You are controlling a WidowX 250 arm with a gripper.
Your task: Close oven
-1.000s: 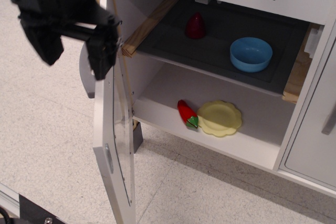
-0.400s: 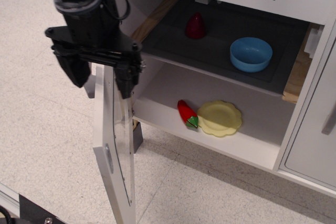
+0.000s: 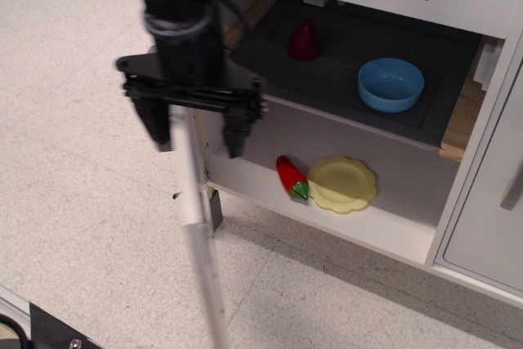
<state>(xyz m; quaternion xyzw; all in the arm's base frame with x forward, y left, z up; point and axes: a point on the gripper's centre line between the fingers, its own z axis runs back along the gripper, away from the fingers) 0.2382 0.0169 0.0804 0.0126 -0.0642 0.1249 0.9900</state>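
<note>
**Observation.image: oven door partly swung, closure outstanding**

We note the gripper [image 3: 194,135] with jaws spread, straddling the top edge of the oven door [image 3: 198,234] without clamping it. We see the door edge-on, standing out from the oven [image 3: 245,177] cavity at its left side. Cavity contents remain exposed: blue bowl [image 3: 391,84], yellow plate [image 3: 341,183]. We judge most of the swing is left.

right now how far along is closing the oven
Done: the end effector straddles the top edge of the oven door, one finger on each side; whether it touches the door is unclear. In hand: the door appears edge-on, partway through its swing. Left: the cavity is wide open, with the blue bowl and yellow plate fully exposed, so most of the swing remains.
</note>
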